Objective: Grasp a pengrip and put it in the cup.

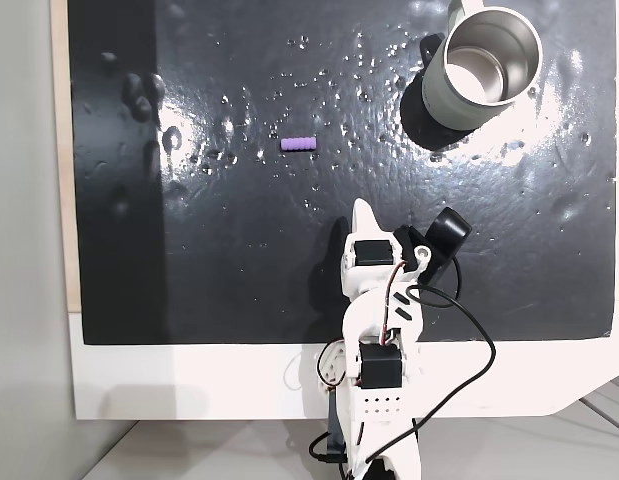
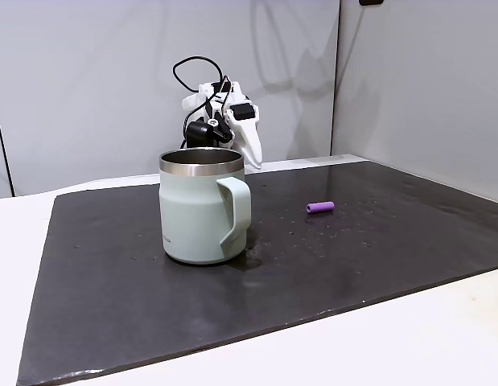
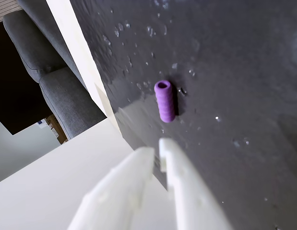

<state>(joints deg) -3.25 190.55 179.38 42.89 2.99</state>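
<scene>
Lying loose on the mat [image 1: 189, 280], well apart from the cup [image 1: 486, 66], the pengrip [image 3: 165, 100] awaits; the gripper [image 3: 158, 149], fingers nearly together, aims toward it, holding nothing

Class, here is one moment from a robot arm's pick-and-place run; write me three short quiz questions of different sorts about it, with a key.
1. True or false: the pengrip already lies inside the cup.
2. Multiple choice: in the wrist view, the gripper is (A) shut on the pengrip, (B) closed and empty, short of the pengrip, (C) wide open over the cup.
3. Fill in: in a fixed view from table level, the cup's handle faces the ____ .

Key:
1. False. It lies on the black mat, apart from the cup.
2. B.
3. Camera, turned slightly to the picture's right.
</scene>
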